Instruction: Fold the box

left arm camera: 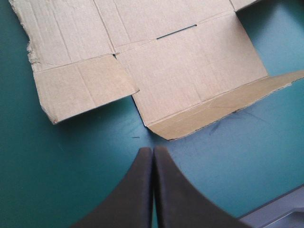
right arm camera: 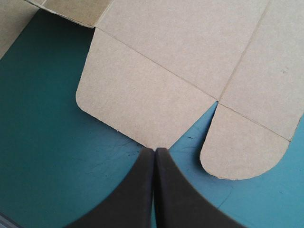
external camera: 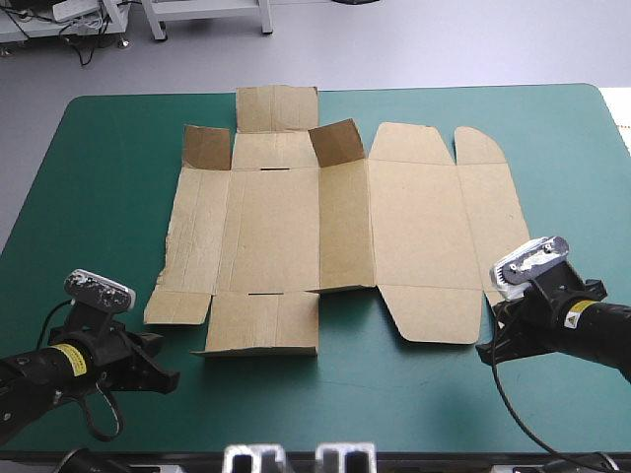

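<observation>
The brown box (external camera: 345,227) lies as a cut sheet in the middle of the teal-green cover, mostly flat. Two small flaps (external camera: 335,143) at its far side stand up, and the near-left flap (left arm camera: 223,104) is bent up a little. My left gripper (external camera: 160,376) is shut and empty, well above the cover just short of the sheet's near-left corner (left arm camera: 159,130). My right gripper (external camera: 490,345) is shut too, holding nothing. It points at the notch between the large rounded flap (right arm camera: 137,104) and the small rounded tab (right arm camera: 242,147) at the near-right corner.
Bare cover (external camera: 99,197) surrounds the sheet on all sides but the far one, widest on the left and along the near edge. The table's near edge (left arm camera: 280,213) runs close behind my left gripper.
</observation>
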You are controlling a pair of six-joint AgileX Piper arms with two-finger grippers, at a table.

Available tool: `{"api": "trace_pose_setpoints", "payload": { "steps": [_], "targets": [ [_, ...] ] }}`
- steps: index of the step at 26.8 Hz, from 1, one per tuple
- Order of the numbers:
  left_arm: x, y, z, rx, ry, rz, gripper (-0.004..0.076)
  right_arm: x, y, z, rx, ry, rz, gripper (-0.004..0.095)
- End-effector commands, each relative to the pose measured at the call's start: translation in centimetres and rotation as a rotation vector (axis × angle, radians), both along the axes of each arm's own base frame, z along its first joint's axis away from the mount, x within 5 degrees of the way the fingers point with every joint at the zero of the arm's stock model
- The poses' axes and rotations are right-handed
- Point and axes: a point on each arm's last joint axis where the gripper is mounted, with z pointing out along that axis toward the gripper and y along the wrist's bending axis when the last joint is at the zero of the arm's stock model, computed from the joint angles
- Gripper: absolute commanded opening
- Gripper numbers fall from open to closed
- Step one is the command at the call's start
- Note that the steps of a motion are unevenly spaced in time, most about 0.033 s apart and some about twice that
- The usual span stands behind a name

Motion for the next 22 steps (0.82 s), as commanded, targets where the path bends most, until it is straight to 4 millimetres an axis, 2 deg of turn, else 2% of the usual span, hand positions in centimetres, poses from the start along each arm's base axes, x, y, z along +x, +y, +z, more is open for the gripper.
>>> {"api": "trace_pose_setpoints", "payload": {
  "steps": [1, 22],
  "targets": [
    [0.27, -0.23, 0.99, -0.033, -0.054, -0.003, -0.001, 0.11, 0.13, 1.24, 0.027, -0.066, 0.003, -0.0024],
    [0.2, -0.35, 0.99, -0.047, -0.046, -0.007, -0.001, 0.11, 0.13, 1.24, 0.027, -0.066, 0.003, -0.0024]
  ]
}}
